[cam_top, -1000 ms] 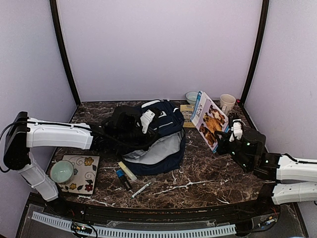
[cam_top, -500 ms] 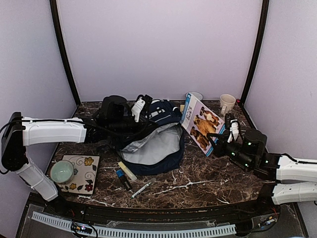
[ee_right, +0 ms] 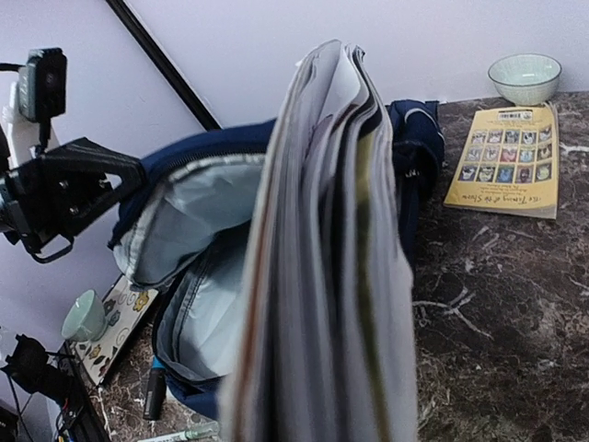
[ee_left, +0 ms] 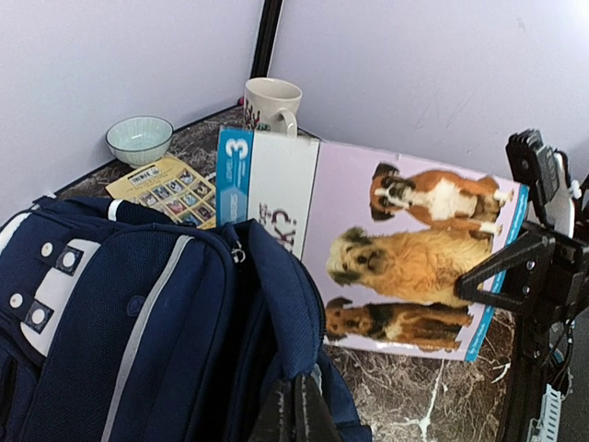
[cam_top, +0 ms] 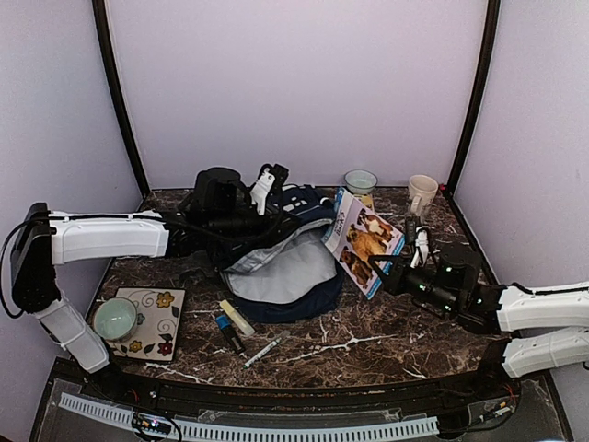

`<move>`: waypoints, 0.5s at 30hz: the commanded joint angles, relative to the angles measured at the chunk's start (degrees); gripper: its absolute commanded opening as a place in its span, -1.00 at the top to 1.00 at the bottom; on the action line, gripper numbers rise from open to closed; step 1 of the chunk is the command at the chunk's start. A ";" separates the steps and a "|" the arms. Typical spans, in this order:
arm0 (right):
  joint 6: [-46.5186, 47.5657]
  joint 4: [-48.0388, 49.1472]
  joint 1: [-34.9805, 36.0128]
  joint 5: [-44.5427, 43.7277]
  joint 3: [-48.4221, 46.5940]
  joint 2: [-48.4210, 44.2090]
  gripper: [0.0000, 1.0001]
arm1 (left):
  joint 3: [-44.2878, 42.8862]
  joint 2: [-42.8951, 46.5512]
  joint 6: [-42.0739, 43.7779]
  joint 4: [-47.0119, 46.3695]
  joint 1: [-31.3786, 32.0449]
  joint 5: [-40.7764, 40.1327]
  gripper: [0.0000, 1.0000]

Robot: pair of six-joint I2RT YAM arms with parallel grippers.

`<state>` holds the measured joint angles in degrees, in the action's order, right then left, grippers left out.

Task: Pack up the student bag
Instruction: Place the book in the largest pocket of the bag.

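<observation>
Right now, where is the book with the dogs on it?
In the top view the book stands right of centre, held by the right fingers, just beside the open bag.

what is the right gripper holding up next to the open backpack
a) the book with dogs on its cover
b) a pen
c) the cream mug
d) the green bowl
A: the right gripper is shut on the edge of the dog book, which stands upright beside the student bag; the mug and bowl sit apart at the back.
</observation>
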<state>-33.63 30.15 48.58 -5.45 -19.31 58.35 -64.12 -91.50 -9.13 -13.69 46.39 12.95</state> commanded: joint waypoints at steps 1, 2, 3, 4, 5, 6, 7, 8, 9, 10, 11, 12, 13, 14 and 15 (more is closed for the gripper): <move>-4.55 -5.08 0.55 -3.47 -1.06 -4.43 1.00 | -4.95 0.12 0.10 -7.99 -0.25 -1.84 1.00; -5.41 -10.44 0.55 -6.63 -2.25 -6.48 1.00 | -5.18 -0.21 0.19 -8.12 -0.25 -2.34 1.00; -6.20 -15.64 0.55 -9.77 -3.46 -8.41 1.00 | -5.28 -0.50 0.12 -8.44 -0.25 -2.47 1.00; -7.07 -19.80 0.55 -11.98 -4.37 -10.60 1.00 | -5.30 -0.92 -0.06 -8.72 -0.25 -2.19 1.00; -7.76 -22.51 0.51 -13.25 -4.89 -12.59 1.00 | -5.46 -1.14 -0.21 -9.15 -0.25 -1.61 1.00; -8.20 -24.09 0.48 -13.53 -5.07 -14.23 1.00 | -5.43 -1.40 -0.41 -9.61 -0.25 -0.80 1.00; -8.66 -25.08 0.47 -13.10 -5.33 -15.47 1.00 | -5.46 -1.59 -0.66 -10.08 -0.26 -0.14 1.00; -9.62 -25.62 0.47 -12.27 -5.58 -16.03 1.00 | -5.37 -1.72 -1.00 -10.64 -0.25 0.49 1.00; -10.98 -25.76 0.47 -11.03 -5.69 -16.18 1.00 | -5.40 -1.81 -1.32 -11.19 -0.31 1.06 1.00; -12.40 -24.88 0.48 -9.66 -5.60 -15.70 1.00 | -5.47 -1.90 -1.59 -11.71 -0.30 1.76 1.00; -13.56 -23.34 0.47 -7.60 -5.25 -15.08 1.00 | -5.60 -1.96 -1.89 -12.23 -0.29 2.17 1.00; -14.50 -20.57 0.47 -5.67 -4.90 -13.98 1.00 | -5.89 -2.07 -2.06 -12.45 -0.25 2.73 1.00; -15.09 -18.71 0.52 -4.17 -4.52 -12.71 1.00 | -6.56 -2.28 -2.04 -12.17 -0.25 3.29 1.00; -15.74 -17.59 0.47 -3.14 -4.52 -11.36 1.00 | -7.61 -2.55 -1.81 -11.28 -0.33 3.77 1.00; -16.38 -17.01 0.47 -2.25 -4.74 -9.85 1.00 | -8.81 -2.88 -1.40 -9.85 -0.28 4.21 1.00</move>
<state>-45.50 7.35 48.75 -12.82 -23.16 44.69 -67.42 -95.20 -10.31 -18.02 46.24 13.96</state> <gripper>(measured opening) 0.030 0.016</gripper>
